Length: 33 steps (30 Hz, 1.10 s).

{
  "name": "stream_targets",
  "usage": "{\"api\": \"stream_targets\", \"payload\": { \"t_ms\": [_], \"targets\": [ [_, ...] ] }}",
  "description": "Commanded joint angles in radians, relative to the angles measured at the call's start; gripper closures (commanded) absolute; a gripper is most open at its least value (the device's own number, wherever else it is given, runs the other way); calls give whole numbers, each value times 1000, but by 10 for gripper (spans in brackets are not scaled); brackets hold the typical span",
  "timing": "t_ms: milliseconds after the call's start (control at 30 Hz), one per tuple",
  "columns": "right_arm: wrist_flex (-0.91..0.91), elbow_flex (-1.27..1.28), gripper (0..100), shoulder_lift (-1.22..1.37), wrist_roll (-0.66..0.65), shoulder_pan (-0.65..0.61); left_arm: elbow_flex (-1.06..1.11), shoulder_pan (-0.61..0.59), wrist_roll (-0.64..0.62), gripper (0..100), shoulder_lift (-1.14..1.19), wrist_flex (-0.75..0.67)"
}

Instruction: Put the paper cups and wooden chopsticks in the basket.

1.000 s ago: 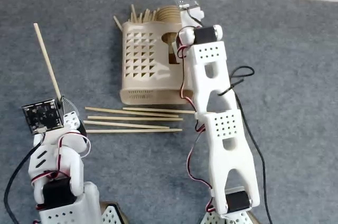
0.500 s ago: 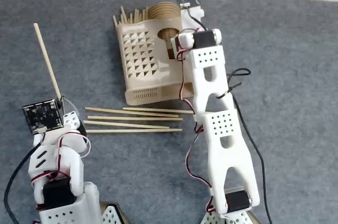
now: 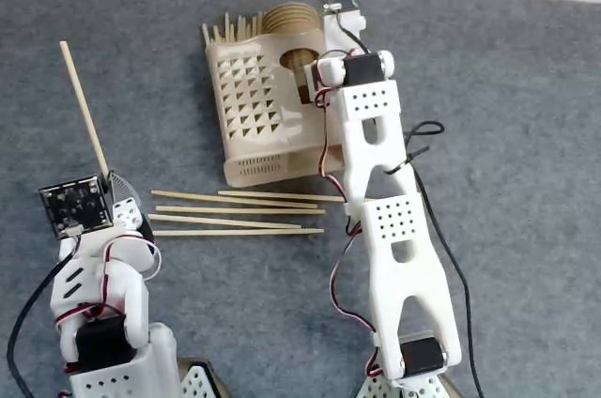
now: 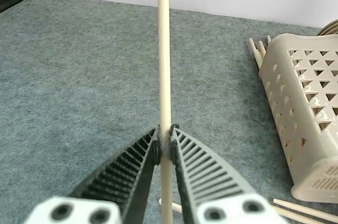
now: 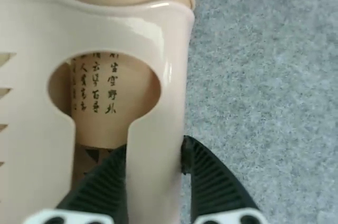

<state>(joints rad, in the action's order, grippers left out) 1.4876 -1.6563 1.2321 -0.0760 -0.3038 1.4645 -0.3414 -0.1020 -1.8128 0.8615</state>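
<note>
Done: paper cups [image 3: 289, 19] and several stowed chopsticks [image 3: 235, 30] sit in the basket [image 3: 268, 107], far centre of the bench [image 3: 516, 135].
Remaining: four loose chopsticks [image 3: 239, 212] lie just near of the basket.
Left hand [image 4: 165, 147]: clamped on a held chopstick [image 4: 163, 49], near left.
Right hand [image 5: 154, 150]: clamped on the basket's wall.

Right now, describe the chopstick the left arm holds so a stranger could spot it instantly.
Start at the basket on the carpet, then look left to the left gripper. The chopstick clamped there sticks out alone, away from the arm, while four others lie side by side in front of the basket.
</note>
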Motion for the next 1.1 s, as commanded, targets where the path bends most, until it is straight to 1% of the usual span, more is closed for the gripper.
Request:
{"api": "stream_targets", "payload": {
  "t_ms": [0,233,533,633,767,1067],
  "targets": [
    [-24,-143,993,-147,18,-15,-7,-13,9,992,-7,-18],
    [-12,-143,993,-186,20,-24,-5,-13,9,992,-7,-18],
    [113,-143,993,-245,9,-48,-5,-13,9,992,-5,-18],
    [142,-143,988,-234,-40,-61,-5,-13,9,992,-5,-17],
    [156,-140,988,-213,-72,-50,-5,-13,9,992,-5,-14],
    [64,-140,991,-139,-311,18,-7,-13,9,992,-5,-14]
  ]
}}
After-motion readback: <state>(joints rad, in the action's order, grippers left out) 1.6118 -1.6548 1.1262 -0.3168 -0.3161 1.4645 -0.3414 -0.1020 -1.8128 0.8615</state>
